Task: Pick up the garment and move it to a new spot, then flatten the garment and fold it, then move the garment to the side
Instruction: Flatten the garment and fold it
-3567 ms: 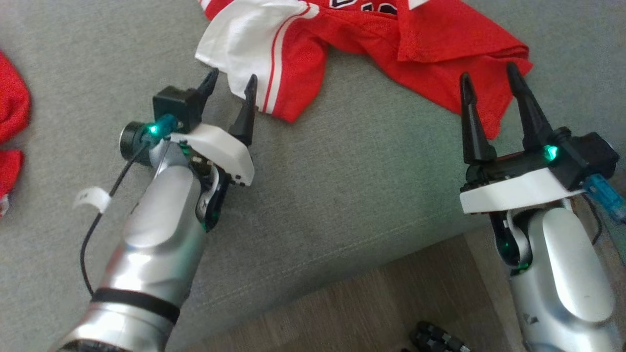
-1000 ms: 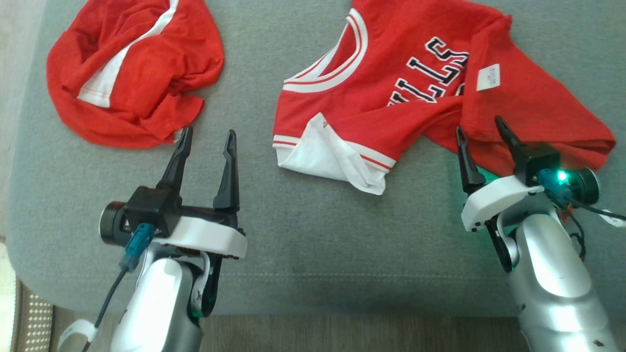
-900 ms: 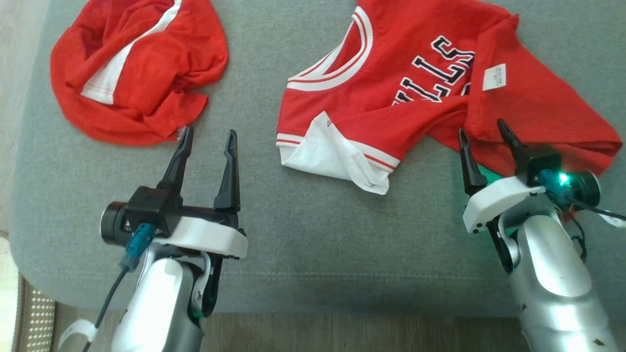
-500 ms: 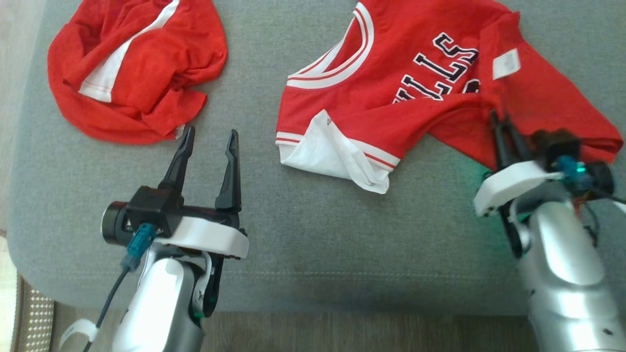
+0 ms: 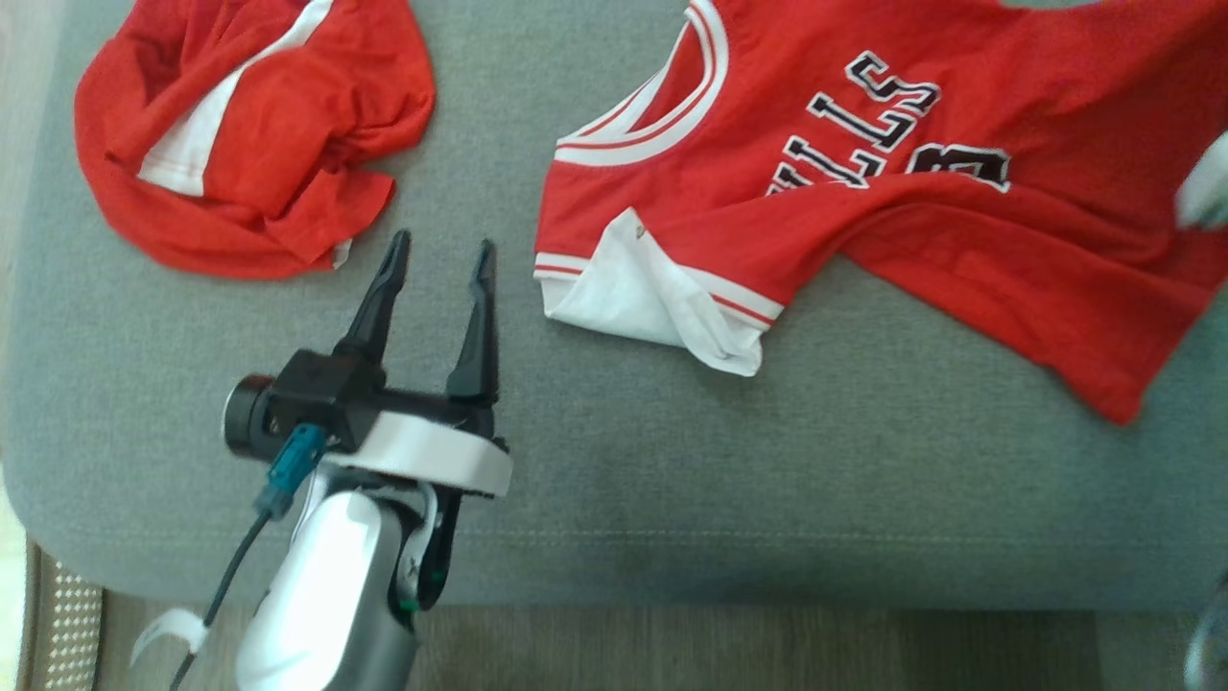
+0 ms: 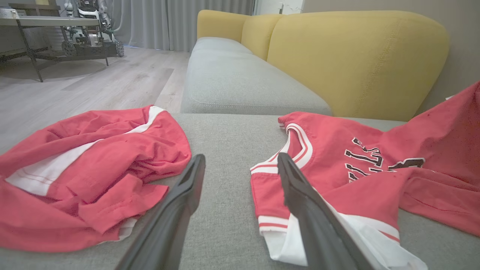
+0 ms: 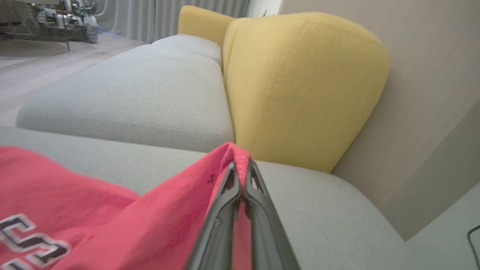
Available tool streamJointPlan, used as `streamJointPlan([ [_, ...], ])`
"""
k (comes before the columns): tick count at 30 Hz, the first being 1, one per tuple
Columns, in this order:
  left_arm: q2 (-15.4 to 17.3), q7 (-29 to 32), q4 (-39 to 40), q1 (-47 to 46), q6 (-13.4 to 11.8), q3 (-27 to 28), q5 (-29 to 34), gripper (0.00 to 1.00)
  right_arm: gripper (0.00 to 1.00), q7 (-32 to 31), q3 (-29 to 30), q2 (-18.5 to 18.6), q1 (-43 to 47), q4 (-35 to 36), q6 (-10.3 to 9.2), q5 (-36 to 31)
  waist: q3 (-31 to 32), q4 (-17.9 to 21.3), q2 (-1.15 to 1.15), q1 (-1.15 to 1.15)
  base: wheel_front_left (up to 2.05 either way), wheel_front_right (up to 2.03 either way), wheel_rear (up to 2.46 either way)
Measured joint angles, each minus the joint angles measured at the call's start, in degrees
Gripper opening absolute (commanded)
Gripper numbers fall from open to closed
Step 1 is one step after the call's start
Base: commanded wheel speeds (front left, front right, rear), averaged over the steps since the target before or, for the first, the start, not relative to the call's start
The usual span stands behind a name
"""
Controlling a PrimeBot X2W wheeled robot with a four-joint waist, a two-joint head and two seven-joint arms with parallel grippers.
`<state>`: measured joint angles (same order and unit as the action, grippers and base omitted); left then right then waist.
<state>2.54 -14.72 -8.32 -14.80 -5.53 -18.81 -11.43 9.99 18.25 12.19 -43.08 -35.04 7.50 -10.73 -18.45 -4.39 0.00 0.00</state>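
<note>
One fold had come out of the jersey (image 5: 863, 221) in the last half second. The flap doubled over its 3 o'clock side had been drawn out flat toward 3 o'clock, baring more of the lettering. The jersey lay on the grey cushion (image 5: 672, 480) at about 1 o'clock in the head view, its white-lined sleeve (image 5: 662, 307) turned back toward 6 o'clock. I judged this to be the flattening step, with folding not yet begun. The right gripper (image 7: 242, 167) was pinched tight on a ridge of the red cloth, holding it off the cushion. The left gripper (image 5: 441, 251), fingers spread wide and empty, had edged toward the sleeve from 8 o'clock, pointing to 12. A second red garment (image 5: 240, 125) lay crumpled at 10 o'clock.
</note>
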Motion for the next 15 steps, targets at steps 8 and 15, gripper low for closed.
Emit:
streamJointPlan([
  [8,-0.1,0.0,0.7,-3.0,0.1,-2.9,-0.4,1.00,0.00,-2.4,0.0,9.7,-13.9,-7.6,0.00,-5.2,-3.5,-2.3,0.00,0.00,0.00,0.00,0.00],
  [15,-0.1,0.0,1.1,-4.8,0.1,-4.9,-1.6,1.00,0.00,-1.9,1.0,16.1,-25.2,-14.3,0.01,-10.0,-6.8,-5.1,0.00,0.00,0.00,0.00,0.00],
])
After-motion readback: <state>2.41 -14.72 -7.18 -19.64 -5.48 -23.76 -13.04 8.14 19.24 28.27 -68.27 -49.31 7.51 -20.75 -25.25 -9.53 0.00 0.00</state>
